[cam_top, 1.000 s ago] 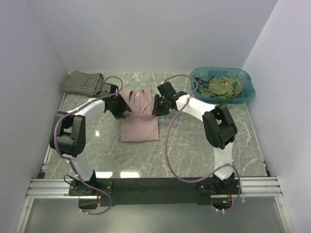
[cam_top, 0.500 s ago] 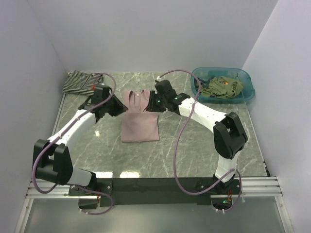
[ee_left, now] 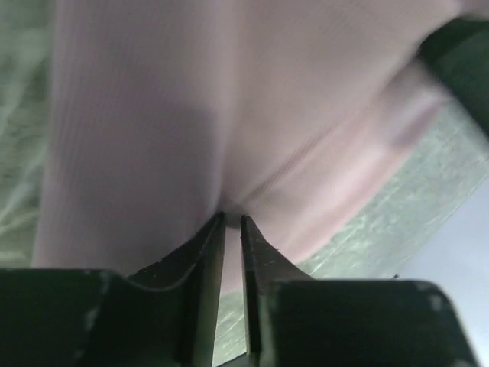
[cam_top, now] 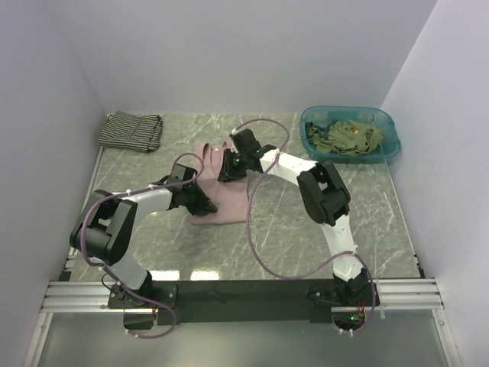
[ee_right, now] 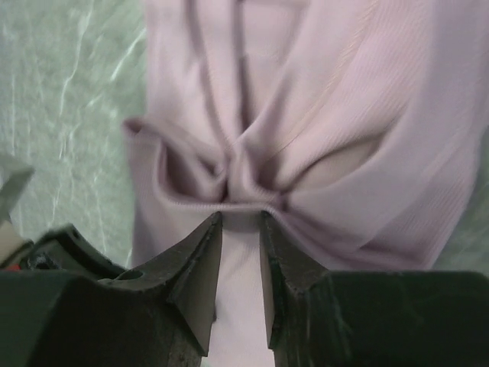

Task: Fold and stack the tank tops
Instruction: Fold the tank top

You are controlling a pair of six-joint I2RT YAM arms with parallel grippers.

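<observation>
1. Resting over the near half of the dusty pink ribbed cloth tank top (cam_top: 225, 200), the left tool (ee_left: 233, 220) has its jaws drawn narrow, with cloth creasing toward the tips.
2. The right tool (ee_right: 241, 218) hovers over the middle of the same garment, its jaws part open and empty.
3. A second ago both tools sat on either side of the garment's far half. Since then the left arm has swung out, come back to the near half and narrowed its jaws. The right tool has shifted over the middle of the cloth.
4. My reading is that with both tools over it, the pink tank top is ready for its next fold, probably end to end.
5. The pink tank top lies at the middle of the grey-green marbled surface (cam_top: 306, 229).
6. A black-and-white striped cloth tank top (cam_top: 130, 131) lies folded in the far-left corner, well apart.
7. Olive green cloth tank tops (cam_top: 348, 138) sit crumpled in a teal plastic basin (cam_top: 348, 109) at the far right, also well apart.
8. Bare surface lies to the near side and the right of the garment. A purple cable (cam_top: 249, 222) from the right arm loops just beside its right edge and could snag.
9. White walls (cam_top: 46, 115) close in both sides and the back.
</observation>
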